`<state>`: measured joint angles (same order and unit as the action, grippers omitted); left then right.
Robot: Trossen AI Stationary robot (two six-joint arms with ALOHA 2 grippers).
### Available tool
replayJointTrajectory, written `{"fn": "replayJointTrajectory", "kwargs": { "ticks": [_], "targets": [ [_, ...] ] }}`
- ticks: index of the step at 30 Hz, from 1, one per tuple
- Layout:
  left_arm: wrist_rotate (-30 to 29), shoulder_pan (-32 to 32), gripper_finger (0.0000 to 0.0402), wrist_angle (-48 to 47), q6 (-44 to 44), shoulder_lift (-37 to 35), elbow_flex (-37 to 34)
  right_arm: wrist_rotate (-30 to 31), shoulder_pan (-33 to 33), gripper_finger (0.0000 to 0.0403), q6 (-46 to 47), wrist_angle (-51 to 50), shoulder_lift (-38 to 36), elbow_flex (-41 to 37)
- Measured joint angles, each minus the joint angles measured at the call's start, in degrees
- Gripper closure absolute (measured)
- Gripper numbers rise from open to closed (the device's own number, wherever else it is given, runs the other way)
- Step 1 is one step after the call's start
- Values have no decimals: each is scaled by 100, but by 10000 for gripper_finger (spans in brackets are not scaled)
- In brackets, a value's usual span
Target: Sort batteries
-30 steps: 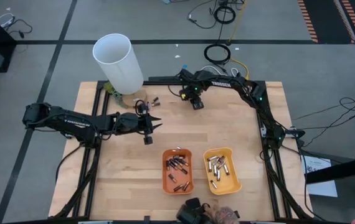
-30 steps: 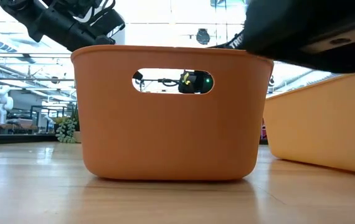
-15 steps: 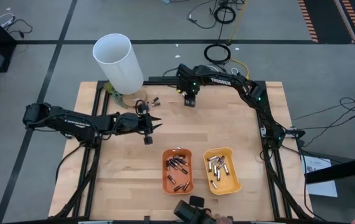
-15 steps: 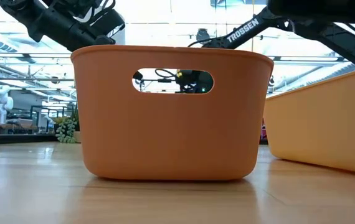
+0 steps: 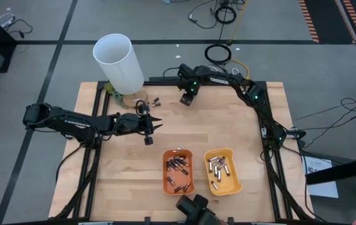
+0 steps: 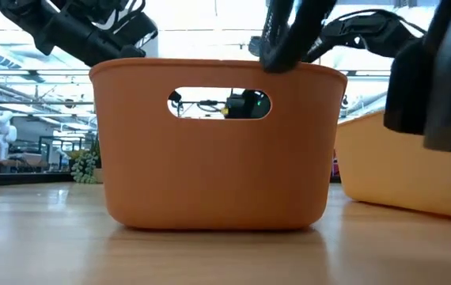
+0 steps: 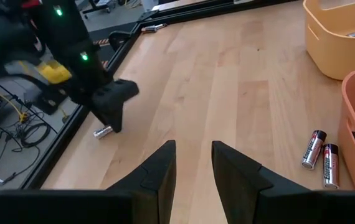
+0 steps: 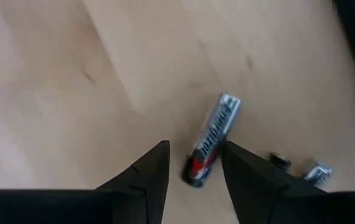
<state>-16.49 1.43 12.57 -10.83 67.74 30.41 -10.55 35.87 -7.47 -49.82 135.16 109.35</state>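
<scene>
My right gripper (image 5: 186,99) is down at the table near the far edge, open. In the right wrist view its fingertips (image 8: 194,163) stand on either side of the red end of a silvery battery (image 8: 213,138) that lies flat on the wood. I see no touch. The left wrist view shows the same battery (image 7: 103,131) under that gripper. Two more loose cells (image 8: 318,173) lie just beyond. My left gripper (image 5: 156,126) waits open over the table's left half (image 7: 194,155). Dark cells lie in the orange tray (image 5: 178,171), silvery ones in the yellow tray (image 5: 222,170).
A tall white tube (image 5: 119,62) stands at the far left corner, with small loose cells (image 5: 155,100) beside it. Two silvery cells (image 7: 315,150) lie on the wood by the orange tray's far wall. A dark object (image 5: 194,209) shows at the near edge. Bare wood lies between the arms.
My right gripper has moved toward the table's left and far edge, stopping over the silvery battery. The left arm has kept still. Dark shapes have shifted across the foreground of the low view.
</scene>
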Motion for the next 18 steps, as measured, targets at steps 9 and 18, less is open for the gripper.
{"fn": "replayJointTrajectory", "kwargs": {
  "ticks": [9, 18],
  "targets": [
    [0, 0, 288, -2, -2, 0, 0, 145, 66, 271, 669, 106, 6, -7],
    [0, 0, 288, -12, -4, 0, 0, 306, 39, 291, -200, 10, -13, -7]
  ]
}}
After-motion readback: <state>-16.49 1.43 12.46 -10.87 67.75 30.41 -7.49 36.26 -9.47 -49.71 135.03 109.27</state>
